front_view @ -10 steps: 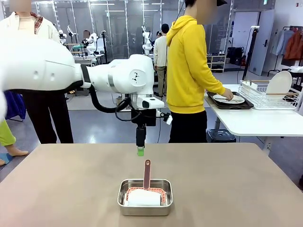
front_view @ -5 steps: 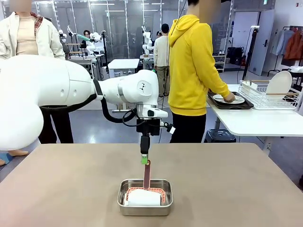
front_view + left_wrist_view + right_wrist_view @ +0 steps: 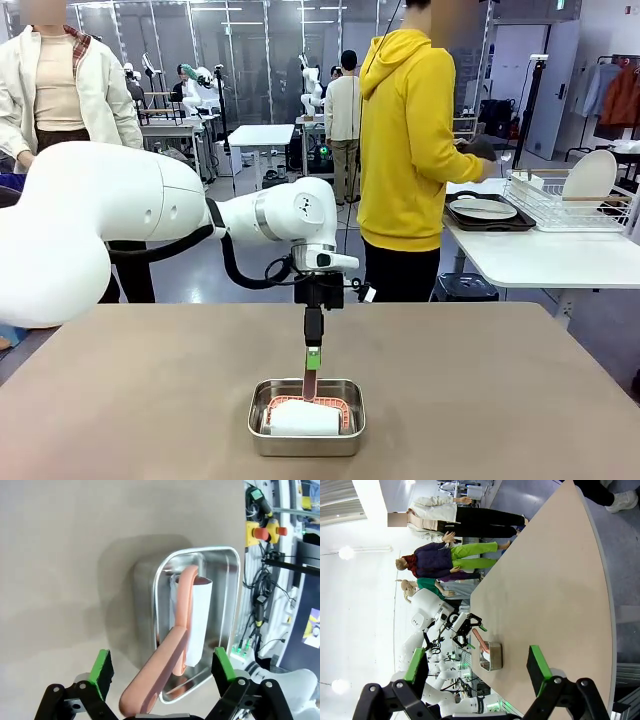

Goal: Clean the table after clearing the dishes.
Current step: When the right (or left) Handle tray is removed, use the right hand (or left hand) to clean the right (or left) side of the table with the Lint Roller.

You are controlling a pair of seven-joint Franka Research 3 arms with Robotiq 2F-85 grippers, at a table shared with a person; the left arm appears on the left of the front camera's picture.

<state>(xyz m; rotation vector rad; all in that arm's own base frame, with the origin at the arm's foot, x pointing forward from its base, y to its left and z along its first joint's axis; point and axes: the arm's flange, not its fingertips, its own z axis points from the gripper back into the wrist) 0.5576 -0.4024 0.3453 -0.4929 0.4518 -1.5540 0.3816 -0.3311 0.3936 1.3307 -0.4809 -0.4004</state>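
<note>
The brown table (image 3: 150, 400) carries a steel pan (image 3: 306, 415) with a white lint roller with a pink handle (image 3: 310, 386) that sticks up. My left gripper (image 3: 313, 360) points down at a slant over that handle. In the left wrist view the pink handle (image 3: 170, 655) lies between the green pads (image 3: 101, 667) of the left gripper (image 3: 161, 667), which stand apart and clear of it. My right gripper (image 3: 476, 665) is open and holds nothing, off to the side of the table (image 3: 545, 580). One of the dishes (image 3: 482, 209), a white plate on a dark tray, sits on the white side table.
A person in a yellow hoodie (image 3: 405, 150) stands at the white side table (image 3: 540, 255), holding a dark object. A wire rack (image 3: 570, 200) with a white plate stands there too. Another person in a cream jacket (image 3: 65, 90) stands at the far left.
My left arm has come down, bringing its gripper from above the pink handle to around its top. The person has lifted a hand off the tray and now holds a dark object.
</note>
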